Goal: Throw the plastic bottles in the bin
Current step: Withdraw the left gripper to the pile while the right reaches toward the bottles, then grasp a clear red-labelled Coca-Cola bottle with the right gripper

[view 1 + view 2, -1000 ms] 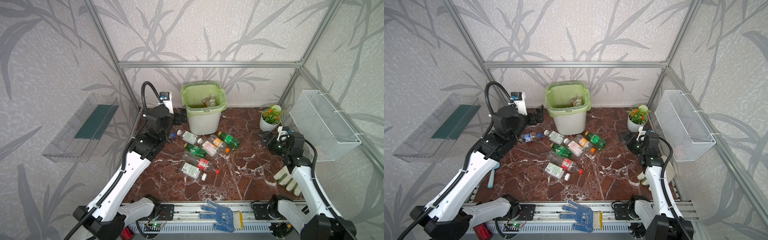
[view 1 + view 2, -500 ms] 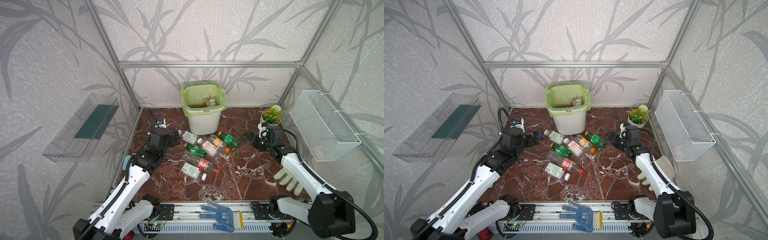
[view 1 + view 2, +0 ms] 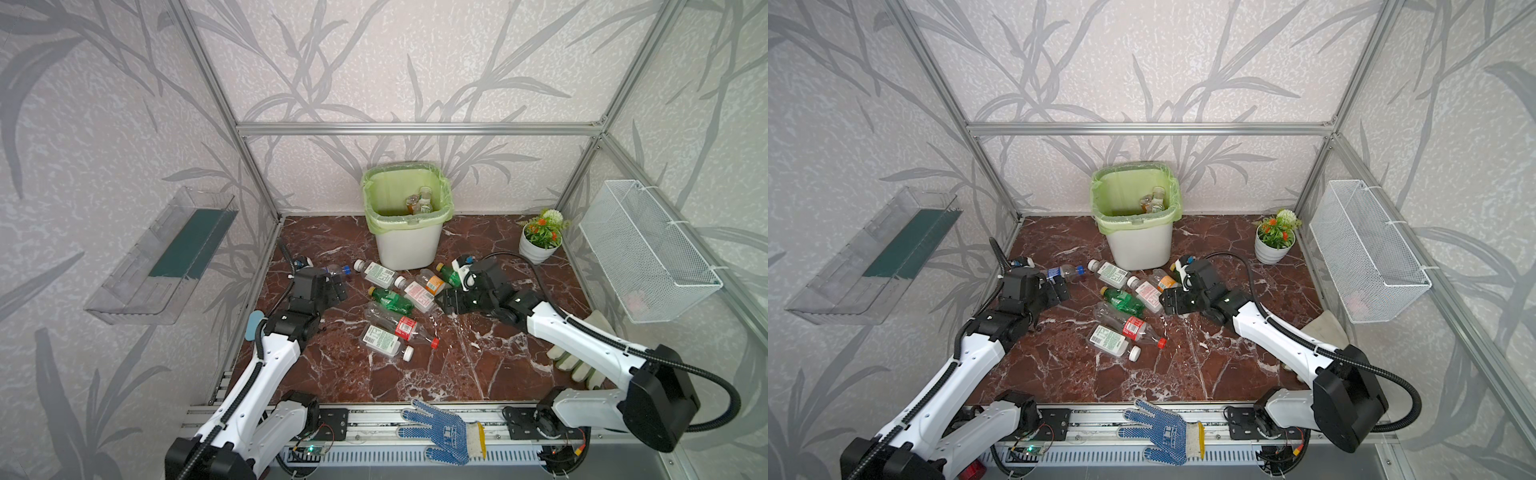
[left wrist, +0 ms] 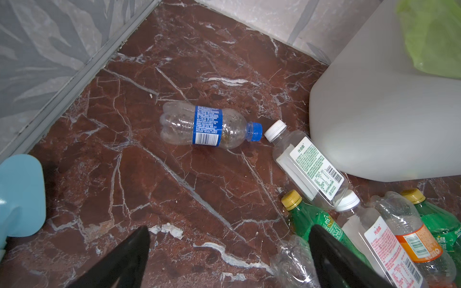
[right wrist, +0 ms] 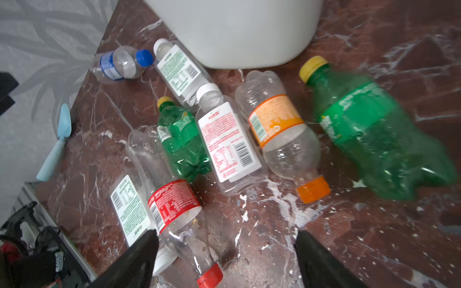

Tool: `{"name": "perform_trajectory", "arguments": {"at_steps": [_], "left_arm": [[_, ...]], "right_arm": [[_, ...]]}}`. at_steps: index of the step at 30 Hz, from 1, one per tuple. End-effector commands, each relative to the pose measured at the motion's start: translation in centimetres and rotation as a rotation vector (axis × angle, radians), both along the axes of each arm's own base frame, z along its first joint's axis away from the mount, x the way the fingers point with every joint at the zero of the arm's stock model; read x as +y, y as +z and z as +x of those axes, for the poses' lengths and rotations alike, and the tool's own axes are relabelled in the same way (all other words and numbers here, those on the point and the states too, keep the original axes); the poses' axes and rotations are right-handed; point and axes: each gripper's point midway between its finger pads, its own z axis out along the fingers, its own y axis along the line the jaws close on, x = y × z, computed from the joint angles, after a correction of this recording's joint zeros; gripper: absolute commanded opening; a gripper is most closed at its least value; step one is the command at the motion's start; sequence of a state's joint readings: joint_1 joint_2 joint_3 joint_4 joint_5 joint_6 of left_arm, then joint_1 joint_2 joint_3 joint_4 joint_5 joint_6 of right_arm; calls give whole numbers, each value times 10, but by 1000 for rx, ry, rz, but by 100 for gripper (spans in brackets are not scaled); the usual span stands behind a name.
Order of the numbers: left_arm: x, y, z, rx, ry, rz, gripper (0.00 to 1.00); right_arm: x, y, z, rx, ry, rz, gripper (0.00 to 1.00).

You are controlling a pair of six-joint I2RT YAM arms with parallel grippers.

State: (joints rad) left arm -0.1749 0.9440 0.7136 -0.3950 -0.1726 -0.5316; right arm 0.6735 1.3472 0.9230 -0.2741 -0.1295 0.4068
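Note:
Several plastic bottles (image 3: 392,305) lie in a loose heap on the marble floor in front of the bin (image 3: 405,249), a white basket with a green liner. More bottles (image 3: 419,201) lie inside it. A clear blue-labelled bottle (image 4: 207,128) lies apart at the left. My left gripper (image 3: 336,289) hangs open and empty just short of that bottle, low over the floor. At the heap's right edge my right gripper (image 3: 449,302) is open and empty. In the right wrist view the red-labelled bottle's neck (image 5: 197,249) lies on the floor just right of its left finger (image 5: 139,259).
A potted plant (image 3: 538,243) stands at the back right, below a wire basket (image 3: 648,253) on the right wall. A clear shelf (image 3: 166,253) hangs on the left wall. A light blue trowel (image 5: 57,144) lies by the left wall. A white glove (image 3: 582,365) and a blue glove (image 3: 440,432) lie in front.
The left arm has dropped from high up to low over the floor. The right gripper swung left to the heap, its jaws narrowing a little. The left gripper came down beside the blue-labelled bottle.

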Motion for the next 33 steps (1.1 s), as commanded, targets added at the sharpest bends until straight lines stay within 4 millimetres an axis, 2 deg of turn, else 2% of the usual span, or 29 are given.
{"name": "perform_trajectory", "arguments": {"at_steps": [1,6,11,13,17,20,21,22,25,30,33], "left_arm": [[8,-2,-5,-6,48,-43,99],[20,-9,-10,22,77,-57,99],[24,-9,-11,25,82,-69,99],[24,-9,-11,25,79,-75,99],[23,-11,-11,32,73,-75,99],[24,-11,-11,36,70,-74,99],[24,-12,-12,38,69,-74,99],[25,-12,-12,38,69,-72,99],[25,-13,-12,45,65,-72,99],[25,-14,-13,50,60,-70,99],[25,-16,-14,53,62,-71,99]], "right_arm": [[21,-2,-6,-54,116,-120,83],[59,-13,-24,-67,293,-231,76],[79,-27,-31,-50,365,-325,77],[87,-25,-33,-45,381,-338,77],[106,-46,-42,9,432,-412,77],[108,-58,-42,48,438,-508,77],[106,-63,-40,14,531,-590,82],[104,-67,-37,11,553,-643,87],[102,-75,-29,12,546,-724,86],[101,-86,-28,16,582,-767,80],[94,-92,-29,27,586,-800,68]]}}
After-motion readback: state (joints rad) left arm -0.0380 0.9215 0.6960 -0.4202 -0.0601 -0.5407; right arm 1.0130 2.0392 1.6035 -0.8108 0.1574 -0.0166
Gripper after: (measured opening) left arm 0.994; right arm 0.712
